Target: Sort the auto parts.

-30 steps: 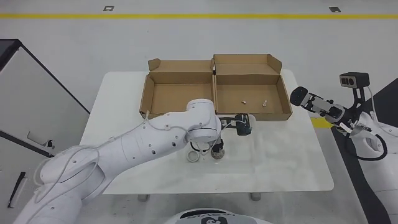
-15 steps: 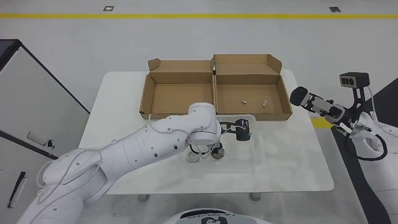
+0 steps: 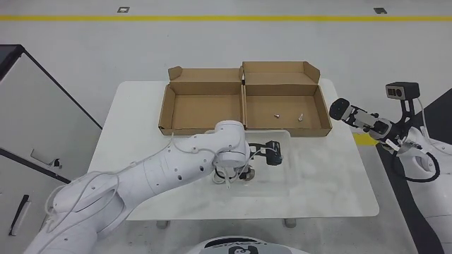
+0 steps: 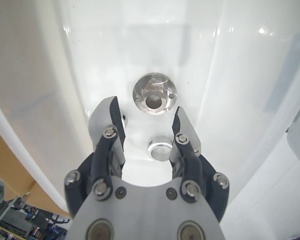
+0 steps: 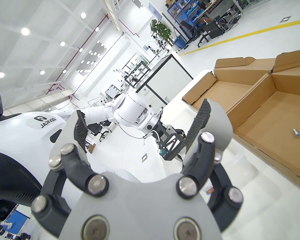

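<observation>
Left wrist view — left gripper (image 4: 146, 104) spread above clear tray (image 4: 227, 76); flange (image 4: 155, 97) and ring (image 4: 160, 149) lie beneath it.

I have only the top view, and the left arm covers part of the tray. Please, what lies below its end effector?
Observer: The left wrist view shows a flanged hub and a plain ring on the floor of the tray; a third piece is half hidden.
Operator: Is the end effector gripping one of them?
Observer: No. The left end effector is open and grips nothing.
</observation>
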### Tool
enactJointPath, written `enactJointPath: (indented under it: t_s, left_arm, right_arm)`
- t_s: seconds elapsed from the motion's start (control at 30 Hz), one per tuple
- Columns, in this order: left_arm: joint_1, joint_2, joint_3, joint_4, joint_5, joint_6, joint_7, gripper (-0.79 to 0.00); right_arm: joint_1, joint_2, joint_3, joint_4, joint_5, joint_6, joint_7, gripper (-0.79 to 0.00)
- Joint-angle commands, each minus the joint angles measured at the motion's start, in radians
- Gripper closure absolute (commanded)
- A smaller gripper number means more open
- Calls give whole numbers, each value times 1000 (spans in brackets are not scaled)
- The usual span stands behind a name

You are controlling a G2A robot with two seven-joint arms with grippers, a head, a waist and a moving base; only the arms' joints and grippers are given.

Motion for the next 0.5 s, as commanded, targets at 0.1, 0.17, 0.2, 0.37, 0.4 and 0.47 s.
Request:
enactJointPath:
  t_s: [0.1, 0.17, 0.2, 0.37, 0.4, 0.47]
  left_arm:
    - [7, -9, 7, 14, 6, 1, 6, -391]
    - [8, -14, 10, 21, 9, 4, 9, -379]
    - [9, -16, 10, 24, 10, 4, 10, -379]
    - [10, -25, 13, 40, 12, 0, 15, -372]
    - [10, -27, 13, 43, 13, 0, 15, -360]
    - [11, -30, 12, 48, 16, 0, 16, -345]
  right_arm:
    - [0, 0, 0, 0, 0, 0, 0, -785]
    - [0, 0, 0, 0, 0, 0, 0, -785]
    - [0, 0, 0, 0, 0, 0, 0, -785]
    - [0, 0, 0, 0, 0, 0, 0, -785]
    - [0, 0, 0, 0, 0, 0, 0, -785]
    - [0, 0, 0, 0, 0, 0, 0, -785]
